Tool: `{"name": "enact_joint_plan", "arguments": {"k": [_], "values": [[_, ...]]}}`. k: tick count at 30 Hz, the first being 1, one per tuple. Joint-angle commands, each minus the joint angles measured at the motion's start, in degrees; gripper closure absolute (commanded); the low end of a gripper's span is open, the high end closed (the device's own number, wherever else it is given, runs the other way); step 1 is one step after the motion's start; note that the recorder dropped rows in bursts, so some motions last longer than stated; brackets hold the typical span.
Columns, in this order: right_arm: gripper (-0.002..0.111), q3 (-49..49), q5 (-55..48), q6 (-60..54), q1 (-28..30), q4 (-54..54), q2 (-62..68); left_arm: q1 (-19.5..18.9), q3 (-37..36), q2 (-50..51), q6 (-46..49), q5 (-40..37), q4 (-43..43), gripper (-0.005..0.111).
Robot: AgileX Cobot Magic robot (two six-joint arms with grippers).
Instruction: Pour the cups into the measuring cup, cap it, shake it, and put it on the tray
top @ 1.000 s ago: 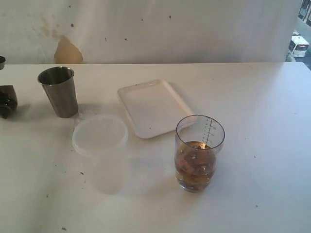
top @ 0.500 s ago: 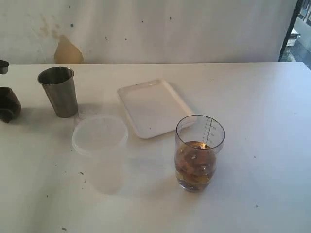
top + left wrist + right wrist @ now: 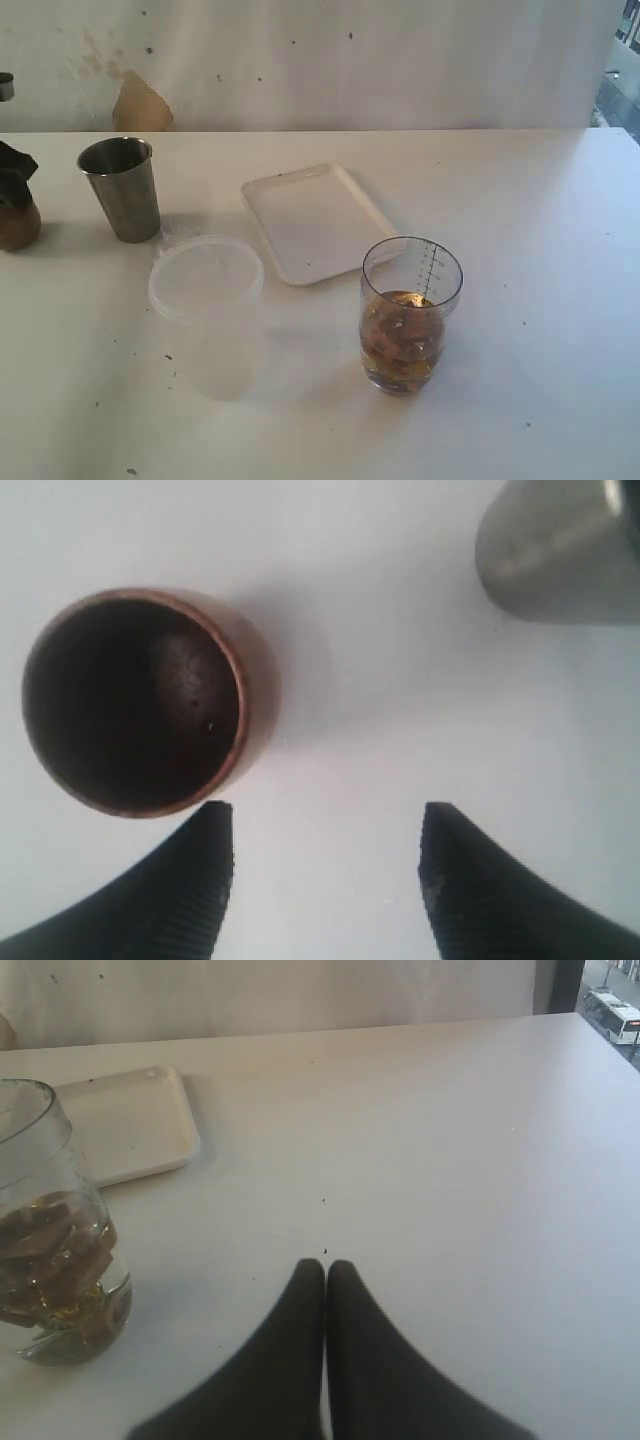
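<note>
Just beside the left tool (image 3: 325,825) — jaws apart — stands the wooden cup (image 3: 135,700), outside their gap.

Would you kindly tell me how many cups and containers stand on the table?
4: wooden cup at the exterior view's far left, steel tumbler beside it, frosted lidded container nearer the camera, measuring cup right of centre.

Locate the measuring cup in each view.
Exterior: measuring cup right of centre, in front of the tray.
Left wrist: not in view.
Right wrist: measuring cup partly cropped, beside the tray.
Shared landmark: the tray.
</note>
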State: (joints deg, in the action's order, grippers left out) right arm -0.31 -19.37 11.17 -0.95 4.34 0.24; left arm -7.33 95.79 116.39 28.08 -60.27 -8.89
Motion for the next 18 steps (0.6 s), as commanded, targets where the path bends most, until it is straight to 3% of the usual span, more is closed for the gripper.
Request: {"name": "enact_joint_plan", "arguments": {"k": [1, 7, 14, 16, 18], "values": [[0.108, 0.31, 0.08, 0.14, 0.28, 0.17, -0.24, 0.02, 1.91, 0.45, -1.32, 2.49, -1.31, 0.053], [0.108, 0.31, 0.08, 0.14, 0.28, 0.17, -0.24, 0.02, 1.8, 6.23, -1.32, 9.35, -1.07, 0.053], [0.108, 0.31, 0.08, 0.14, 0.28, 0.17, -0.24, 0.02, 1.8, 10.56, -1.09, 6.78, -0.1, 0.055], [0.108, 0.31, 0.08, 0.14, 0.28, 0.17, -0.24, 0.02, 1.8, 10.87, -1.2, 5.82, 1.14, 0.069], [0.108, 0.31, 0.08, 0.14, 0.28, 0.17, -0.24, 0.02, 1.8, 10.87, -1.2, 3.97, 1.54, 0.092]]}}
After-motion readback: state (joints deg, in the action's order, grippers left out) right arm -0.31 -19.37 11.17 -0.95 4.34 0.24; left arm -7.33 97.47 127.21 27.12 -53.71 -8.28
